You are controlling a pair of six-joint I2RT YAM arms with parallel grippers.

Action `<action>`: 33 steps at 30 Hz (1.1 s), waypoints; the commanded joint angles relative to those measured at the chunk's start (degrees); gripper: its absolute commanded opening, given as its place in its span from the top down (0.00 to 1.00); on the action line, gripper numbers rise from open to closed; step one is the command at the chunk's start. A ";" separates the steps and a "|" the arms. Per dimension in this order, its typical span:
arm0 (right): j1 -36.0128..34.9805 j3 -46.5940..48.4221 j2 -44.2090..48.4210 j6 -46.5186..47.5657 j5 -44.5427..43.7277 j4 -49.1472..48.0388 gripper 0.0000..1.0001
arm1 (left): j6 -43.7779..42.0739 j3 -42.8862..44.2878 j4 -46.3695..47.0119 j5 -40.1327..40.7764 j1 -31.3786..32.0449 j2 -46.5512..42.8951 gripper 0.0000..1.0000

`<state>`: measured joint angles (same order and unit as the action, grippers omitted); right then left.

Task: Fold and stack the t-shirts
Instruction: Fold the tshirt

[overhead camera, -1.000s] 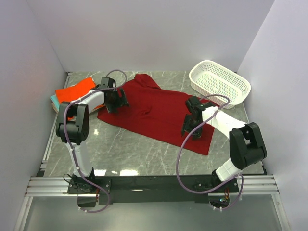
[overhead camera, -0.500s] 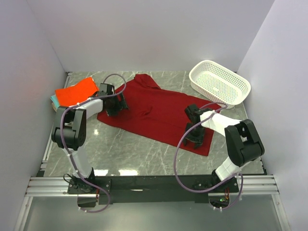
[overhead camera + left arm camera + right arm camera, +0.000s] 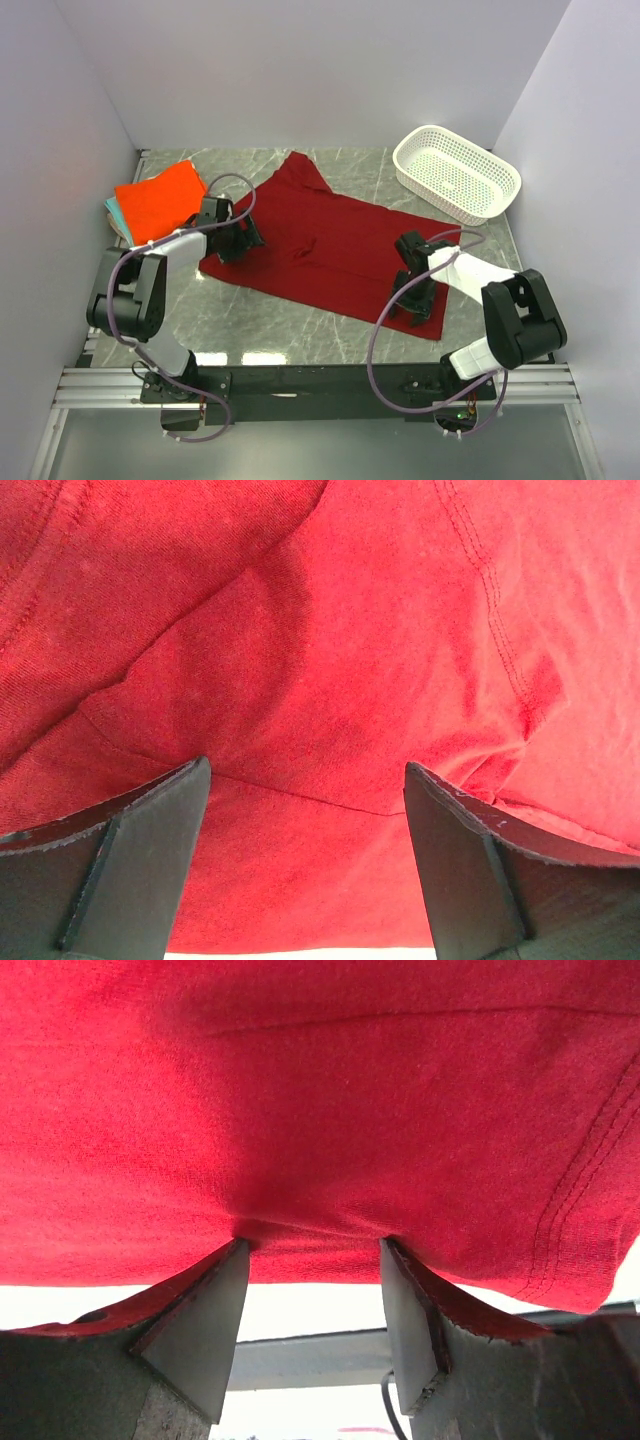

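The dark crimson t-shirt (image 3: pixel 330 235) lies spread flat across the middle of the table. My left gripper (image 3: pixel 236 240) rests on the shirt's left part; in the left wrist view it (image 3: pixel 305 780) is open, with red cloth (image 3: pixel 300 660) filling the space between the wide jaws. My right gripper (image 3: pixel 412 302) is on the shirt's near right corner; in the right wrist view it (image 3: pixel 312 1250) is open, with both fingertips pressed against the cloth's edge (image 3: pixel 320 1110). The orange shirt (image 3: pixel 155 195) lies folded at the far left on the teal one (image 3: pixel 110 208). I cannot make out the tan shirt.
A white perforated basket (image 3: pixel 500 172) stands at the back right, apart from the shirt. Side walls close in the table on the left and right. The metal rail with the arm bases (image 3: pixel 320 382) runs along the near edge.
Both grippers have moved toward the near edge, and the crimson shirt has slid with them. The shirt's left part still lies next to the orange shirt.
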<state>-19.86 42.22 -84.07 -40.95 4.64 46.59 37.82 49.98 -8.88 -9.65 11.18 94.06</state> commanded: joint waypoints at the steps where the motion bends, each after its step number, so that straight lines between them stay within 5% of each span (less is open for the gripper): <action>1: 0.35 -4.33 0.83 -0.53 0.10 2.37 0.38 | 1.99 -5.67 -10.45 2.70 1.04 -0.36 0.14; 7: 0.35 -2.59 3.12 -0.10 -0.77 5.52 0.38 | 3.13 -6.13 -14.22 4.20 3.58 -6.78 0.14; 12: 0.35 8.04 3.92 1.75 -2.80 10.71 0.38 | 3.22 -1.38 -18.44 5.08 5.17 -10.30 0.13; 20: 0.26 19.91 -1.52 5.97 -2.01 8.09 0.38 | 1.20 8.64 -16.09 3.59 5.17 -4.87 0.13; 33: 0.26 8.85 -6.90 4.48 1.95 -2.03 0.39 | 3.92 -0.21 -4.82 -1.25 5.17 -0.46 0.13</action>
<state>-19.73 52.95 -91.33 -36.18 6.76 46.04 40.84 52.42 -16.08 -9.93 16.32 94.37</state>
